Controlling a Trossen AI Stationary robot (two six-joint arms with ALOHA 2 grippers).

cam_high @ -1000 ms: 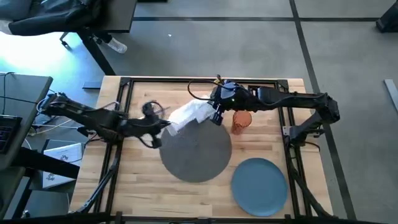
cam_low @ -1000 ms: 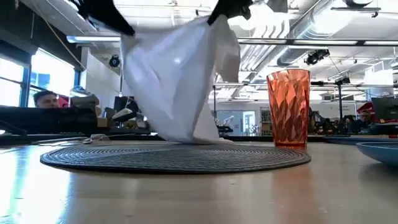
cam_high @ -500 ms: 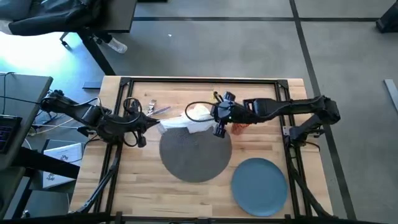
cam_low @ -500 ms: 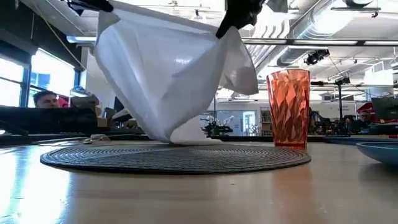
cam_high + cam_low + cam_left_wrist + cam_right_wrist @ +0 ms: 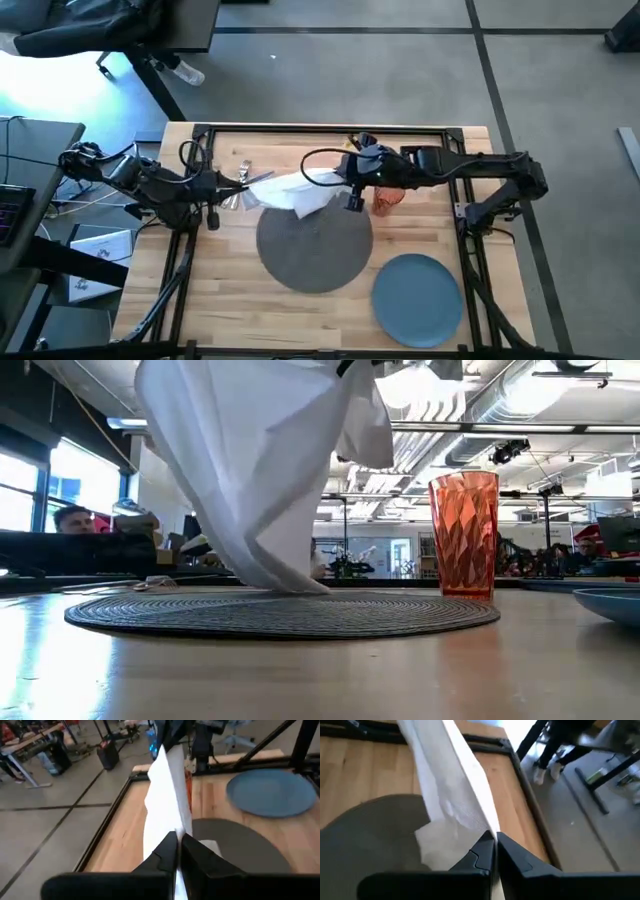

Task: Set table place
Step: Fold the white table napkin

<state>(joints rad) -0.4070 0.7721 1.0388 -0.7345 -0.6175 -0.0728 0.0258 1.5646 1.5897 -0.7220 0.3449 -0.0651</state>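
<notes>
While the white napkin (image 5: pixel 298 192) hangs stretched between both arms, the left end effector (image 5: pixel 243 193) sits over the left half of the worktop (image 5: pixel 225 290), toward the back edge, fingers pinched together on one corner of the cloth. You can see that pinch clearly in the left wrist view, where the napkin (image 5: pixel 167 810) runs straight out from between the fingers (image 5: pixel 162 852). Some small silvery things lie just beside that end effector, they look like cutlery.

Middle of the worktop: the round dark grey placemat (image 5: pixel 314 243), lying flat. The napkin's low fold droops down and touches the mat's back edge, which shows best in the low view (image 5: pixel 250 480).

The right end effector (image 5: pixel 350 181) is over the back edge of the placemat, also clamped on the napkin. Just to its right stands an orange cup (image 5: pixel 388 196), upright, off the mat. The blue plate (image 5: pixel 416 286) sits toward the front right corner, just beside the placemat.
</notes>
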